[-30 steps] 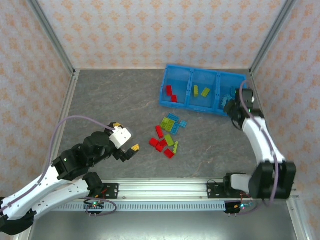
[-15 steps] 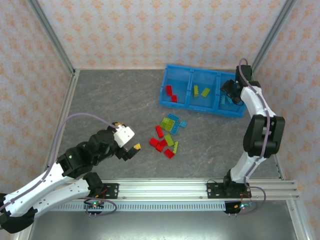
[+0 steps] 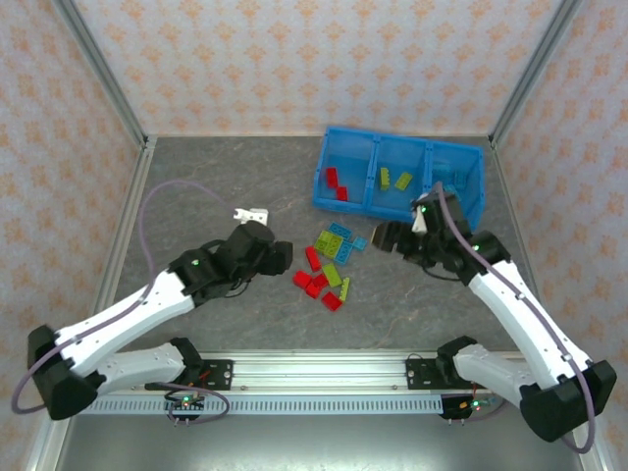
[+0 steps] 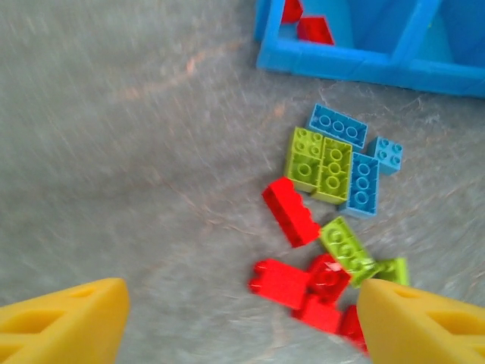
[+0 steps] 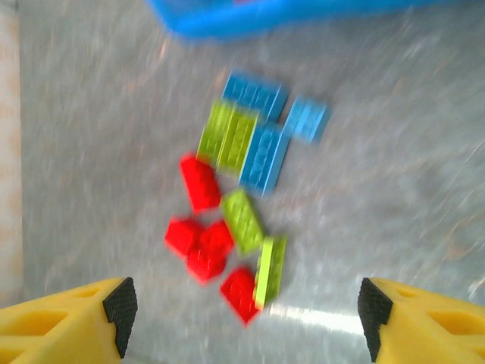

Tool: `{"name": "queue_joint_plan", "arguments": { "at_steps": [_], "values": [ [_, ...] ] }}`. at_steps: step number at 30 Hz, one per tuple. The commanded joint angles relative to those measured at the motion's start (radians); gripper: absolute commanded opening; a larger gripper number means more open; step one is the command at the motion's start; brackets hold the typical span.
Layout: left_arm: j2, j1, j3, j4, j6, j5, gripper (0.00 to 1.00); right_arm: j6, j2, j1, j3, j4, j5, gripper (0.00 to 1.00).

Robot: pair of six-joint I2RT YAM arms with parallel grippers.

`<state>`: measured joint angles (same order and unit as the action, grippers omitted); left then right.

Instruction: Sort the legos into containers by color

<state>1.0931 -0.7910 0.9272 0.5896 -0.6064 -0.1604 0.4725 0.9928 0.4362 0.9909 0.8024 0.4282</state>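
Loose red, green and blue legos (image 3: pixel 331 263) lie clustered at the middle of the counter (image 3: pixel 216 186), just nearer than the blue containers (image 3: pixel 321 184) at the far edge, right of centre. The left tool (image 4: pixel 241 326) and right tool (image 5: pixel 242 318) flank the cluster, each with jaws spread wide, holding nothing.

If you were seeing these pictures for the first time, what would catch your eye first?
The bright cluster of red, green and blue legos loose on the grey table draws the eye first, with the left gripper and right gripper open on either side. Behind it sits the blue tray, holding red bricks and green bricks.
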Motion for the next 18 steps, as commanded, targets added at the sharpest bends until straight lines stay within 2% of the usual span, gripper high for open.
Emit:
{"name": "queue_joint_plan", "arguments": {
  "at_steps": [1,3,6,11,18],
  "values": [
    [0.13,0.004,-0.013,-0.105,-0.299,0.07,0.75,0.085,-0.027,0.076,-0.028,0.1,0.013,0.79],
    [0.248,0.002,0.05,-0.128,-0.263,0.119,0.73,0.115,-0.042,0.117,-0.024,0.108,-0.018,0.79],
    [0.402,-0.002,0.12,-0.172,-0.248,0.17,0.63,0.131,-0.052,0.153,-0.027,0.102,-0.053,0.79],
    [0.568,0.0,0.216,-0.149,-0.247,0.11,0.59,0.123,-0.045,0.169,-0.035,0.138,-0.091,0.8],
    [0.728,0.006,0.275,-0.123,-0.273,0.127,0.56,0.112,-0.062,0.171,-0.052,0.152,-0.133,0.8]
  ]
}}
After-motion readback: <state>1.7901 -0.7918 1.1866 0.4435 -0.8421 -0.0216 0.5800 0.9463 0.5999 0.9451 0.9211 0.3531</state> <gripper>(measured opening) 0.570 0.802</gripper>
